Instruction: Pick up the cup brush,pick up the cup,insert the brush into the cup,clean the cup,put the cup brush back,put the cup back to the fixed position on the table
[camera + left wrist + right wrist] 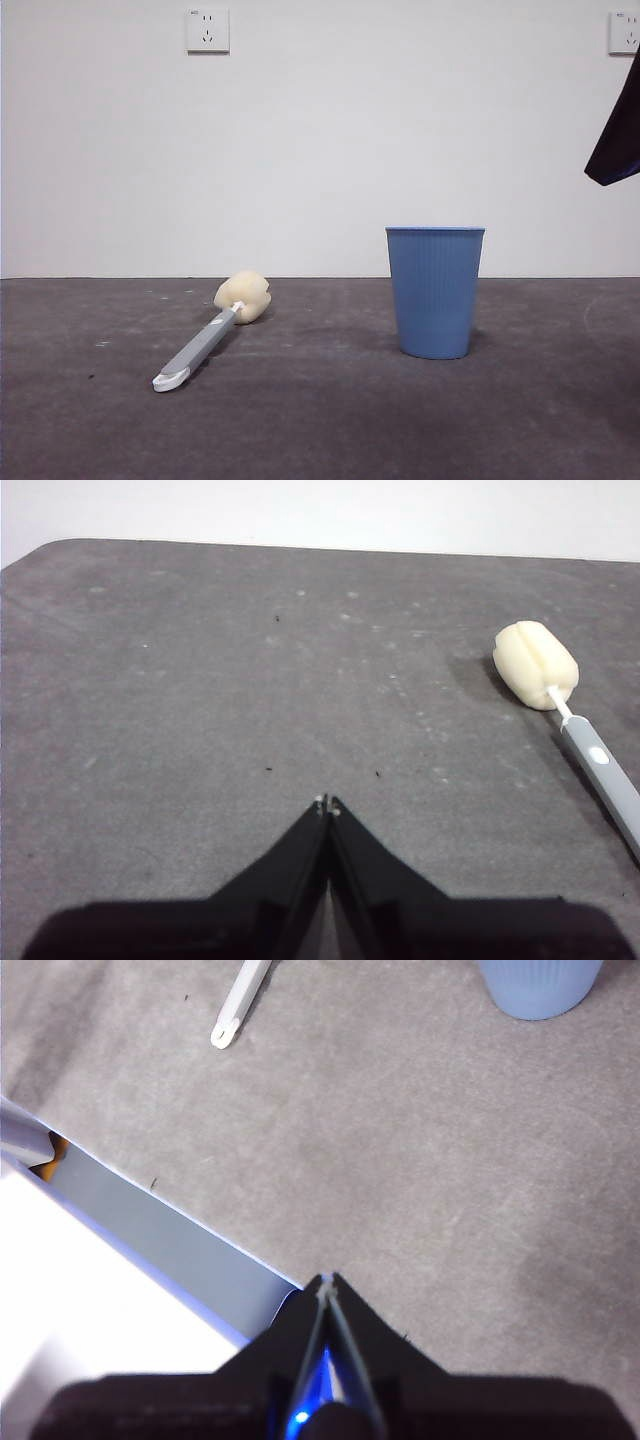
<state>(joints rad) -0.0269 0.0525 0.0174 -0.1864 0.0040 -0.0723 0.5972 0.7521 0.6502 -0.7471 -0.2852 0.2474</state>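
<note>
The cup brush (210, 335) lies flat on the table (320, 420), left of centre, its cream sponge head toward the wall and its white looped tip toward the camera. The blue ribbed cup (435, 290) stands upright to its right. My left gripper (327, 805) is shut and empty, hovering over bare table some way from the cup brush (560, 685). My right gripper (327, 1282) is shut and empty near the table's front edge, with the cup (540, 985) and the brush's looped tip (228, 1032) far ahead. One arm shows only as a black tip (615, 140) at the upper right.
Two wall sockets (207, 30) sit on the white wall behind. The table's front edge (170, 1235) runs close to my right gripper, with a white surface below it. A wide gap of table separates brush and cup.
</note>
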